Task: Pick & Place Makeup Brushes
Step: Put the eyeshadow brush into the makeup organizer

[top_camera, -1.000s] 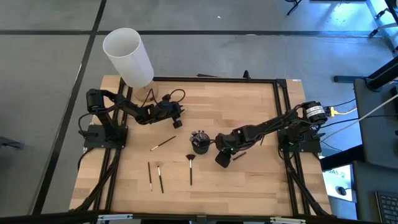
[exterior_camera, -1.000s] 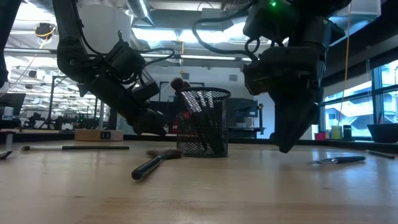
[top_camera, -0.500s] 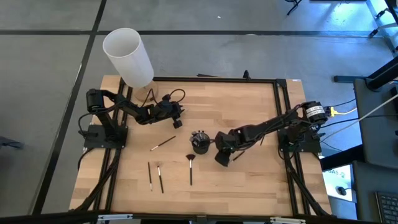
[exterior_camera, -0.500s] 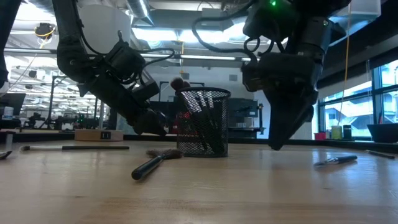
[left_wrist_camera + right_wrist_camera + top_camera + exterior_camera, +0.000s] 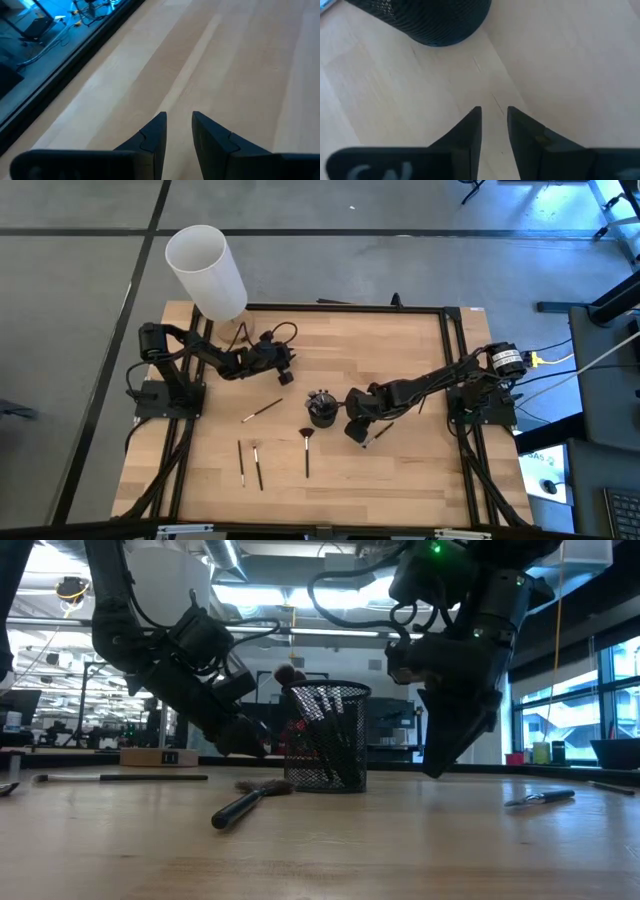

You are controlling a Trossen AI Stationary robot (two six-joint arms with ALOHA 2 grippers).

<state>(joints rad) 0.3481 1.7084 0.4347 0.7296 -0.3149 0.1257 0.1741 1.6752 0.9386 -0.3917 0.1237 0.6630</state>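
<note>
A black mesh cup (image 5: 321, 411) stands mid-table with several makeup brushes upright in it (image 5: 292, 675). Loose brushes lie flat on the wood: a fan-shaped one (image 5: 306, 448), a pale one (image 5: 262, 410), two near the front left (image 5: 241, 462), and a dark one (image 5: 379, 432) right of the cup. My right gripper (image 5: 354, 432) points steeply down just right of the cup (image 5: 420, 20), between the cup and that dark brush (image 5: 540, 797). Its fingers stand a little apart over bare wood (image 5: 494, 117). My left gripper (image 5: 286, 376) waits at the far left, slightly open over bare wood (image 5: 179, 122).
A tall white cylinder (image 5: 207, 270) stands at the table's far left corner. Black frame rails (image 5: 455, 360) run along the table's edges. Bare wood lies open at the near right (image 5: 420, 480) and far middle (image 5: 360, 340).
My right gripper has tipped and swung its fingertips toward the mesh cup, staying just above the wood. The dark brush right of the cup has shifted a little; the other brushes and the cup lie as they did.
</note>
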